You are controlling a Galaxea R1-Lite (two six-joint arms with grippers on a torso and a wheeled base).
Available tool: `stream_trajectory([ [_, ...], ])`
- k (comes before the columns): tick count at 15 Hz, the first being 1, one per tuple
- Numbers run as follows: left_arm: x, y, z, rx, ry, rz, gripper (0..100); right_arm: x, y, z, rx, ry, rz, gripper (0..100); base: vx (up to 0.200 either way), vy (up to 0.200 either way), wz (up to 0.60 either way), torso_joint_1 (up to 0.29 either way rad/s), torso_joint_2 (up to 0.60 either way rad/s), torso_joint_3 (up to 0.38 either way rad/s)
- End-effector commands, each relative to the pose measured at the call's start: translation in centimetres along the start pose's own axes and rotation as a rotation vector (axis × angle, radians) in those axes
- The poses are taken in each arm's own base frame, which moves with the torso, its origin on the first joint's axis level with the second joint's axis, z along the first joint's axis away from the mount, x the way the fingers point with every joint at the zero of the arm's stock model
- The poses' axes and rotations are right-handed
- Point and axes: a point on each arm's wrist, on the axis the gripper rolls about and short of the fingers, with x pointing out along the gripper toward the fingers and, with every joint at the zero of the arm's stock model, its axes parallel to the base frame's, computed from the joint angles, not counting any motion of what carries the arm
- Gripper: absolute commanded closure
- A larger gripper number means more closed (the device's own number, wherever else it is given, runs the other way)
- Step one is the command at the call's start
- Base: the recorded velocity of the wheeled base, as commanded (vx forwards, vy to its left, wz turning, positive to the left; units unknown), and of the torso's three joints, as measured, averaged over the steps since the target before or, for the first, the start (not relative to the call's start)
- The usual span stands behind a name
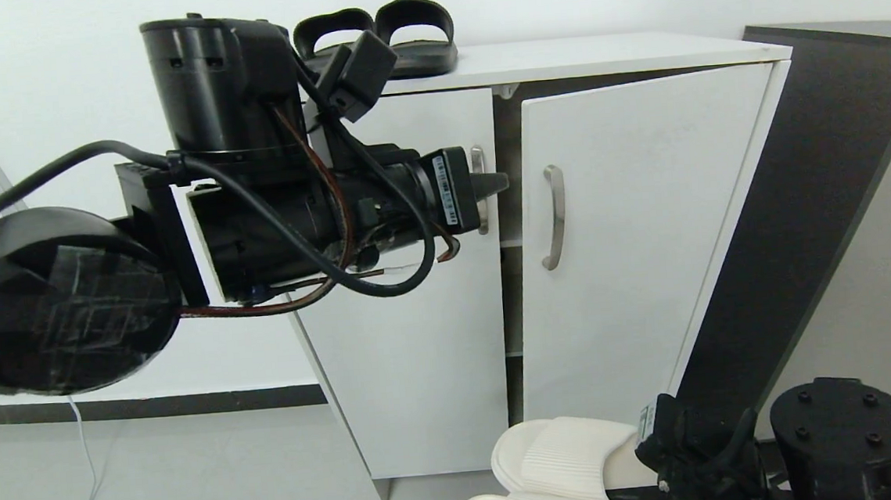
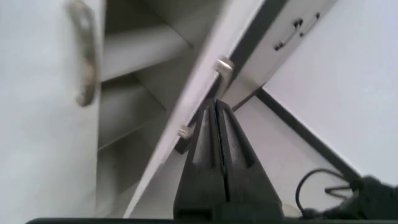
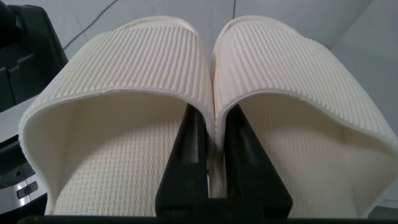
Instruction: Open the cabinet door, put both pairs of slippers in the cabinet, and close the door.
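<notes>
Cabinet (image 1: pixel 596 55) ajar, black slippers (image 1: pixel 416 48) atop; R fingers (image 3: pixel 186 168) tight on white slippers (image 3: pixel 124 74), L fingers (image 2: pixel 205 149) clenched.

Head view: bright, even, diffuse light. White wall (image 1: pixel 49 74) and cabinet (image 1: pixel 635 52) are near washed out, with no hard glare. The gap between the doors at centre frame lies in shadow. Black arm (image 1: pixel 252 177) at left is underexposed. Cabinet lines lean toward the right edge. Left wrist view: door handle (image 2: pixel 84 56) is blurred. Right wrist view: white slippers (image 3: pixel 124 93) are evenly lit.
</notes>
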Motion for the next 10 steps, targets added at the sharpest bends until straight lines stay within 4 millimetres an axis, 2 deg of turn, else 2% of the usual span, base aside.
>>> stream_trajectory([
  [1,1.2,0.7,0.0,-0.007,-0.003,0.012,100,0.0,0.0,0.0,-0.001,-0.001,0.001,100,0.000,0.000,0.00,0.000,0.00,0.000],
  [2,2.4,1.5,0.1,-0.005,-0.023,0.020,100,0.0,0.0,0.0,-0.001,-0.001,-0.002,100,0.000,0.000,0.00,0.000,0.00,0.000],
  [6,5.5,2.6,-0.2,-0.003,-0.037,0.025,100,0.0,0.3,-0.2,-0.006,0.007,0.008,100,0.000,0.000,0.00,0.000,0.00,0.000],
  [10,6.5,2.9,-0.4,-0.020,-0.038,0.026,100,-0.1,0.4,-0.8,-0.051,0.030,0.011,100,0.000,0.000,0.00,0.000,0.00,0.000],
])
